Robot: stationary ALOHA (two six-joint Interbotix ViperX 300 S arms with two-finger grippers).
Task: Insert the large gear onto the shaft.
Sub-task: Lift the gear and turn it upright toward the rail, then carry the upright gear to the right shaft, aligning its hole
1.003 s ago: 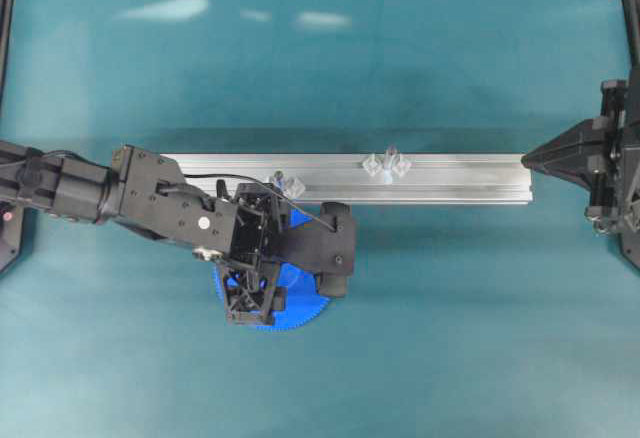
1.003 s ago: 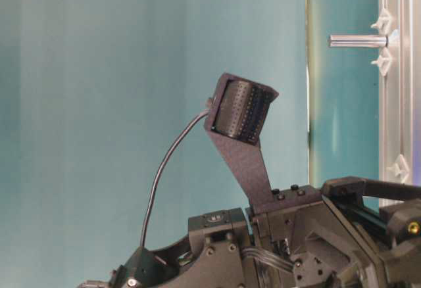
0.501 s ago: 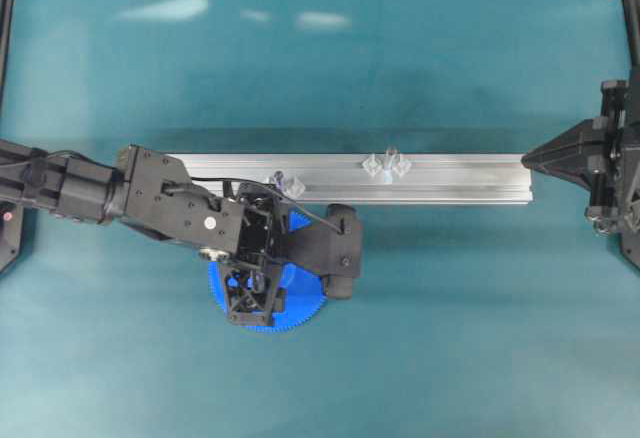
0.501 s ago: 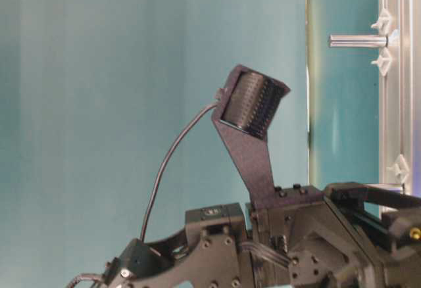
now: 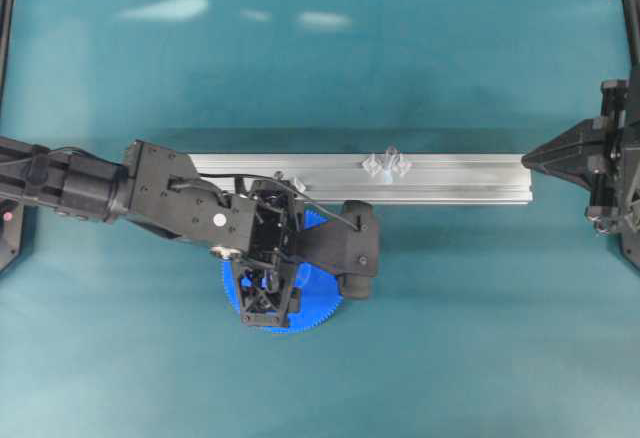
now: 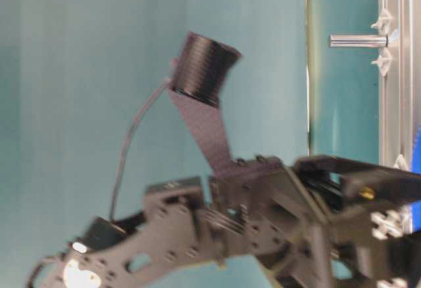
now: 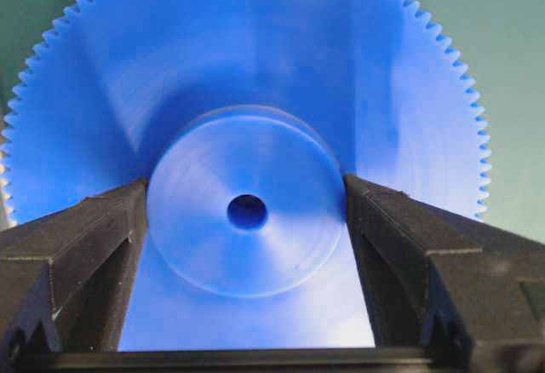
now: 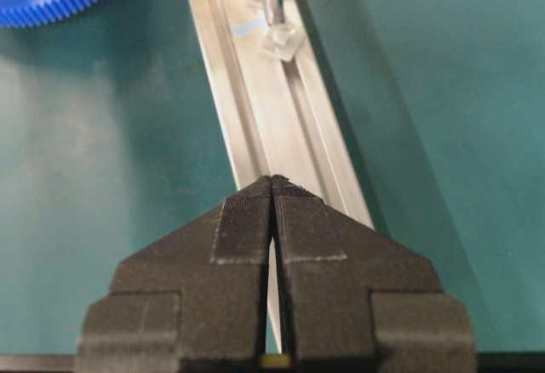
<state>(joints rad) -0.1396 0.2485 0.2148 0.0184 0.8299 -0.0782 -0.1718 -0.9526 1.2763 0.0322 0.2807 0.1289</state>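
Blue gear [image 7: 247, 134] sits clamped by its hub between the left gripper's [image 7: 247, 220] fingers [image 7: 77, 245]. Right gripper [image 8: 272, 211] is closed, empty, at the rail's [image 5: 460, 173] end. Shaft [image 5: 388, 161] stands apart.

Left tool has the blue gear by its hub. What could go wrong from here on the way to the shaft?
1. The left tool pinches only the raised round hub of the big bright-blue toothed plastic gear; it might tilt or slip.
2. The tiny silver metal upright shaft on the aluminium rail is far smaller than the gear, whose small centre hole leaves little margin.
3. A second clear mount lies closer and could be hit or mistaken.
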